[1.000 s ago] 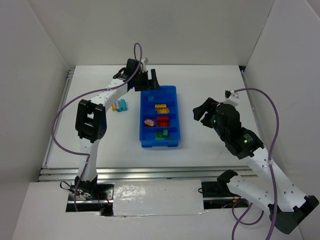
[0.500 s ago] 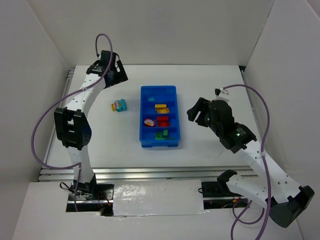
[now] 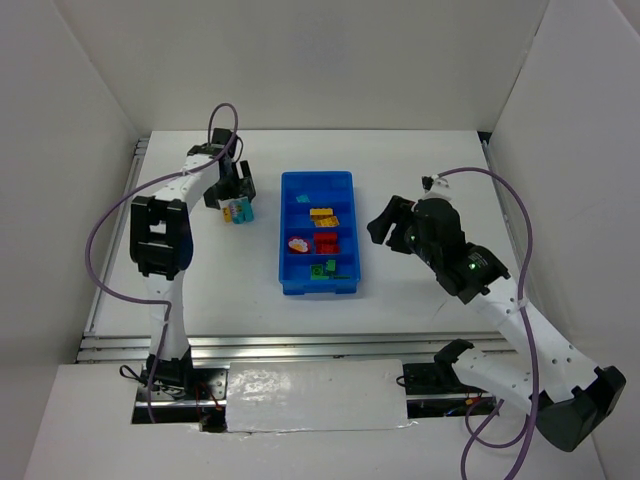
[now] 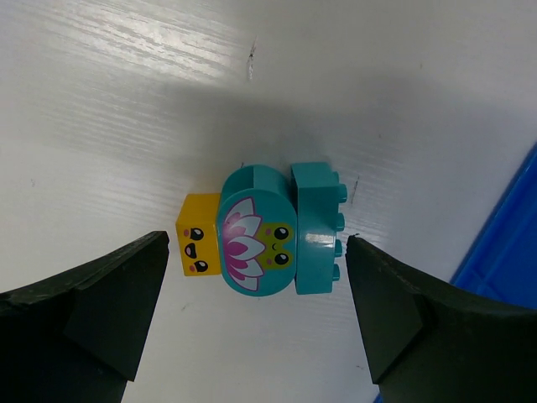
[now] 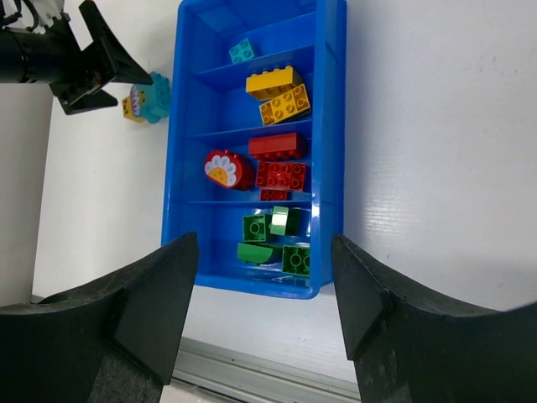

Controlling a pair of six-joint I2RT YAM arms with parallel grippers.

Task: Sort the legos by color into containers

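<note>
Currently | left jaws wide apart, empty, flanking teal flower brick [image 4: 252, 245], plain teal brick [image 4: 317, 227] and yellow face brick [image 4: 197, 245] on surface [image 4: 377, 84] beside blue tray [image 5: 174, 168] | right jaws apart, empty, near tray's right side | sorted: green bricks [image 5: 273, 228], red bricks [image 5: 281, 172], yellow bricks [image 5: 277, 91], small teal brick [image 5: 242, 51]; those three outstanding

A flat white tabletop [image 3: 430, 170] sat enclosed by 3 plain white panel walls: a back wall [image 3: 320, 60], a left wall [image 3: 60, 170] and a right wall [image 3: 575, 130]. Silver grooved metal rails [image 3: 300, 348] ran along its near edge. Light fell evenly, casting soft shadows.
</note>
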